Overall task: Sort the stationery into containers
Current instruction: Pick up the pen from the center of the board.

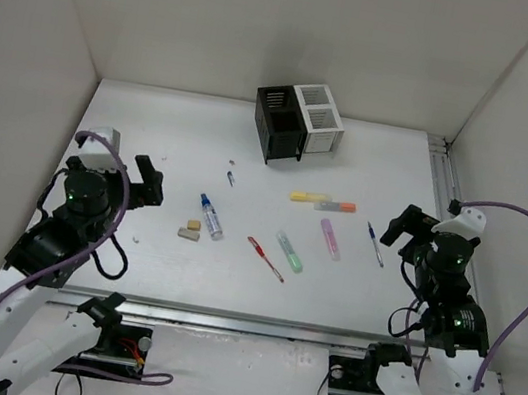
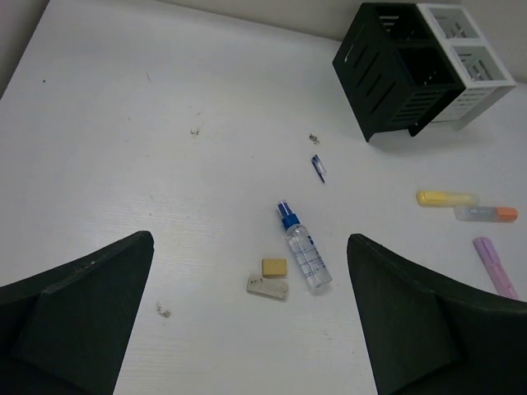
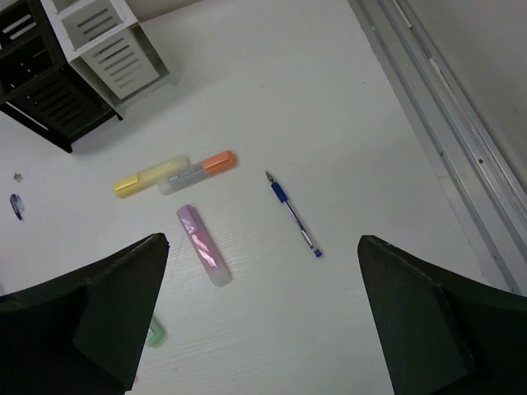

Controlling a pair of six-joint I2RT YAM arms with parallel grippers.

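The left gripper (image 1: 148, 181) and right gripper (image 1: 403, 226) are both spread wide, holding nothing. Pens (image 1: 375, 244) and markers (image 1: 289, 250) lie mid-frame; the boxes (image 1: 297, 122) sit top center

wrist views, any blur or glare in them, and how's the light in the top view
Left wrist view: soft even light, no glare, the blue-capped bottle sharp, the left end effector dark and slightly soft. Right wrist view: the blue pen crisp, the right end effector almost black, little detail. Top view: flat light, only a faint shadow beside the black organizer.
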